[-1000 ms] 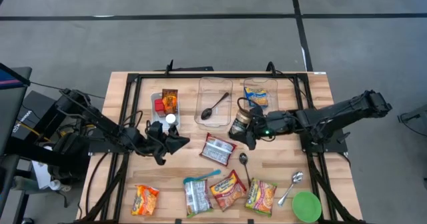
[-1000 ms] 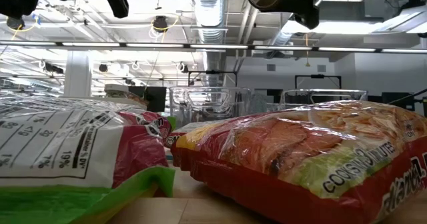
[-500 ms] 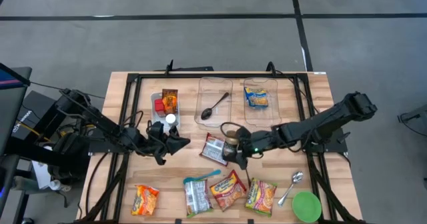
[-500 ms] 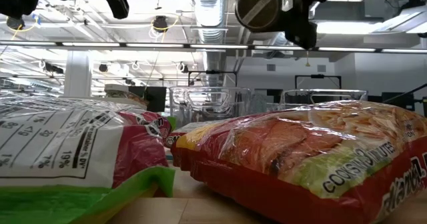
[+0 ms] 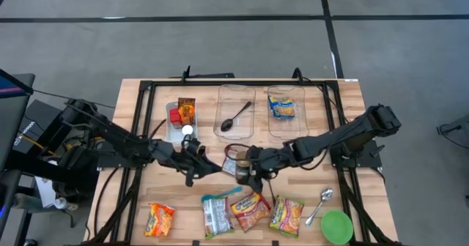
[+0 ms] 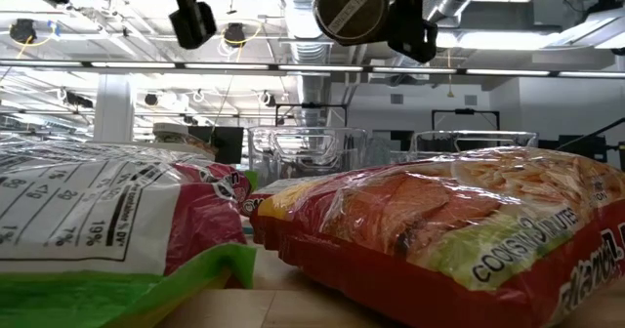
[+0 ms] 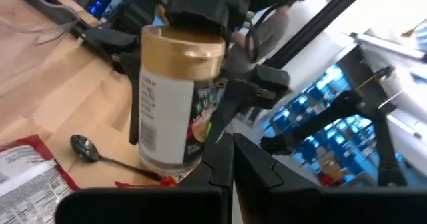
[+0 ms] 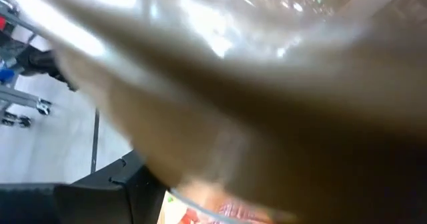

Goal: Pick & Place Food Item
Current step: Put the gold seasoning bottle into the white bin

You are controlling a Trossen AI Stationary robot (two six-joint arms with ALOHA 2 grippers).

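1. The jar (image 7: 177,97), gold-lidded and labelled, is held clear of the counter (image 5: 352,99) above its middle. Its lid end is seated in the right gripper (image 5: 253,167), whose fingers stand wide and are clamped on it.
2. Long axis: in the left wrist view the jar looks near upright, slightly tilted, lid uppermost. In the low view one round end of the jar (image 6: 350,8) faces the camera. The two agree, as the left wrist view is rolled sideways: the jar lies near level, lid toward the far edge.
3. The left gripper (image 5: 196,162), fingers together and empty, sits just beside the jar on the side toward the counter's left edge, aimed at its label side. Contact between them cannot be confirmed.
4. Judgement: the right arm has the jar; placement is not yet done.
5. Surroundings: a packet (image 5: 231,162) lies on the counter beneath the jar, a spoon (image 7: 100,156) beside it. Noodle packs (image 5: 249,211) line the near edge; clear trays (image 5: 222,92) stand toward the far edge.
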